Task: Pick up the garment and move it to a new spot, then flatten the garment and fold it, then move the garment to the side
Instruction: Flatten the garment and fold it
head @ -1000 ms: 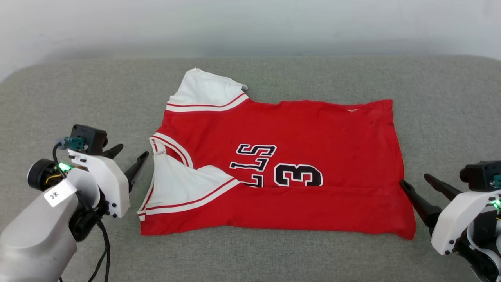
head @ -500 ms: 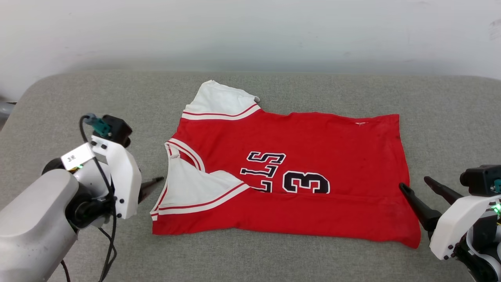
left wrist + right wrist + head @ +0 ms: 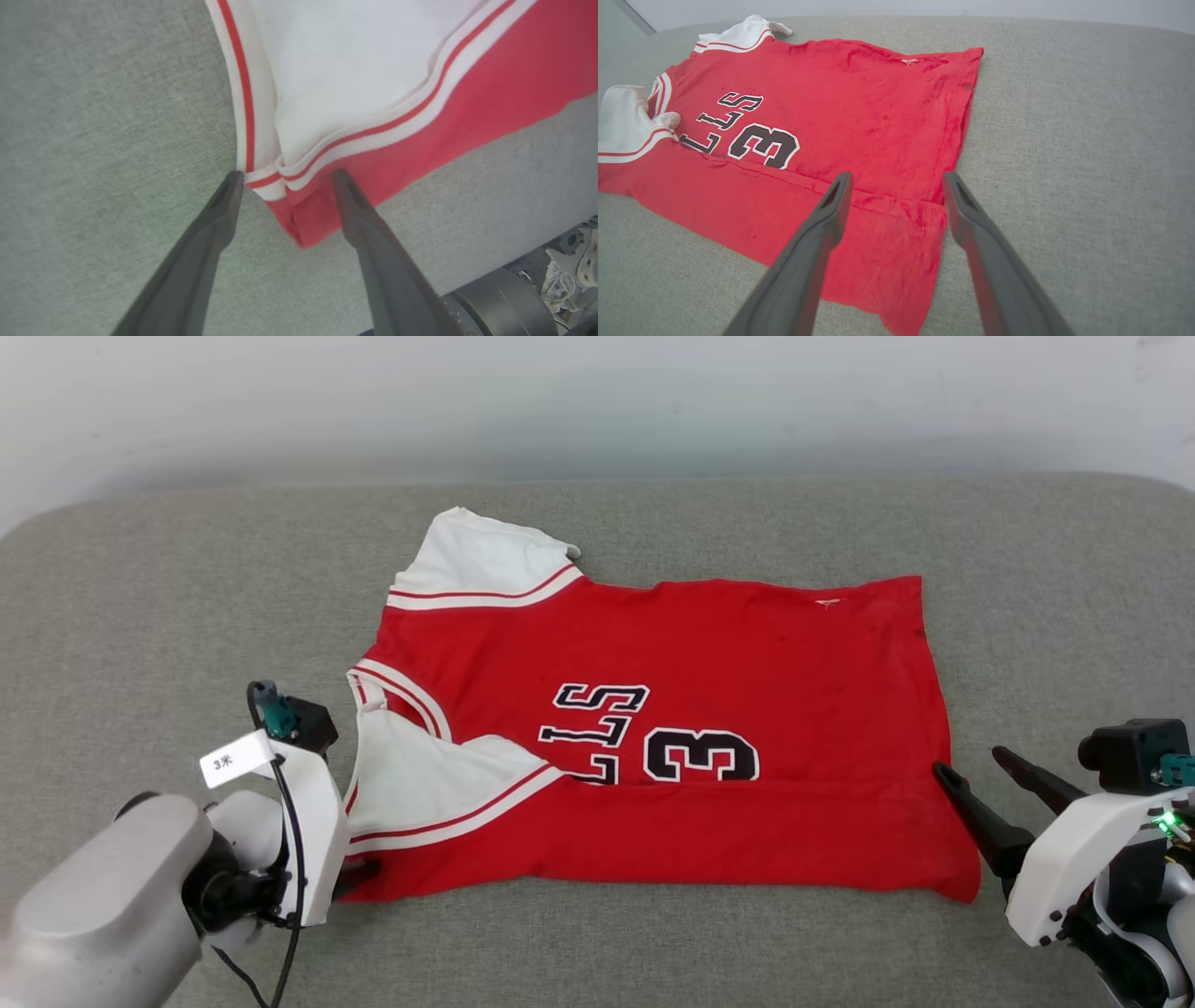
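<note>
Grey fabric surface (image 3: pixel 140 569): spans the whole work area, with a pale wall behind it.

The garment (image 3: pixel 709 653): lies flat at the centre of the surface, collar toward my left, hem toward my right. Its near long edge is folded up over the lower part of the black lettering. The near white sleeve (image 3: pixel 420 775) is folded onto the chest; the far sleeve lies spread out.

My right gripper (image 3: pixel 968 761): fingers parted wide, holding nothing, tips above the hem edge where the fold line meets it. Contact cannot be confirmed.

My left gripper (image 3: pixel 287 173): fingers parted wide, straddling the near collar-side corner where striped trim meets red fold. Not closed on it.
</note>
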Tool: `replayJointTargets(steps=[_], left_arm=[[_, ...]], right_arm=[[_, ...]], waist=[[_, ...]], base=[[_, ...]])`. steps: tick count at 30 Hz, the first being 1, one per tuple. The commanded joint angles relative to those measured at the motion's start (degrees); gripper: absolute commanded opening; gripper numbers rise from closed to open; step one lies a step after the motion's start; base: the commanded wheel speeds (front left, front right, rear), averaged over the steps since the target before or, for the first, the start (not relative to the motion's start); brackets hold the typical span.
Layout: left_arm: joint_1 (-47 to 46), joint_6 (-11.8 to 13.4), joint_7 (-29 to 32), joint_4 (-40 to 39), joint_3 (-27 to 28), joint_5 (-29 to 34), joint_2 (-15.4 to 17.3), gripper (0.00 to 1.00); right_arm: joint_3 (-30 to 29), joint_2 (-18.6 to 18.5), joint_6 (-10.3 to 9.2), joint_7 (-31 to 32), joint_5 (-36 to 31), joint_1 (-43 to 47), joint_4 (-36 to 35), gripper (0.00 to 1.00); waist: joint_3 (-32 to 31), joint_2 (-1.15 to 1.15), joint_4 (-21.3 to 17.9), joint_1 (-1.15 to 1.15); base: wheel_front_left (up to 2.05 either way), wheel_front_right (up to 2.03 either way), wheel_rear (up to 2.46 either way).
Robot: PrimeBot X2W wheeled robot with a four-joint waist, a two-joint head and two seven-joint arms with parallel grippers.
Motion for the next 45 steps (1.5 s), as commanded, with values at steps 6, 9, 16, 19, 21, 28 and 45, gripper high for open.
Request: replayJointTargets(steps=[6, 9, 16, 19, 21, 28, 45], left_arm=[[2.84, -0.30, -0.30, 3.96, -1.39, -0.30, -1.94, 1.00], [3.57, -0.55, -0.80, 5.41, -2.06, -0.54, -3.41, 1.00], [2.50, -1.25, -5.95, 3.12, -2.57, 1.72, -1.65, 0.00], [2.14, -1.32, -8.61, 0.74, -2.04, 2.47, -0.21, 0.00], [1.98, -1.34, -10.14, -1.00, -1.39, 2.80, 0.64, 0.00], [1.81, 0.48, -13.29, -7.35, -0.27, 3.97, 2.10, 0.00], [0.80, 3.68, -14.58, -14.72, -0.21, 6.23, 2.55, 0.00]], right_arm=[[0.49, 0.71, -0.04, -0.14, -0.43, -1.25, -0.05, 1.00], [0.70, 0.74, -0.04, -0.23, -0.36, -1.46, 0.19, 1.00], [-0.64, -1.70, -0.04, 0.45, -0.91, -3.08, -0.79, 1.00], [-1.40, -3.51, -0.04, 1.65, -1.40, -4.18, -1.95, 1.00], [-1.96, -4.77, -0.04, 3.15, -1.30, -4.88, -2.68, 1.00], [-1.37, -9.62, -0.04, 12.75, 0.07, -7.57, -5.24, 1.00], [6.55, -11.99, -0.04, 29.69, 6.32, -4.56, -2.75, 1.00]], waist=[[1.55, 0.00, -0.90, 0.00], [1.78, 0.00, -1.08, 0.00], [0.69, 0.00, -1.00, 0.00], [0.00, 0.00, -0.72, 0.00], [-0.39, 0.00, -0.40, 0.00], [-0.86, 0.00, 0.77, 0.00], [2.66, 0.00, 2.60, 0.00]], base=[[0.00, 0.00, 0.00], [0.00, 0.00, 0.00], [0.00, 0.00, 0.00], [0.00, 0.00, 0.00], [0.00, 0.00, 0.00], [0.00, 0.00, 0.00], [0.00, 0.00, 0.00]])
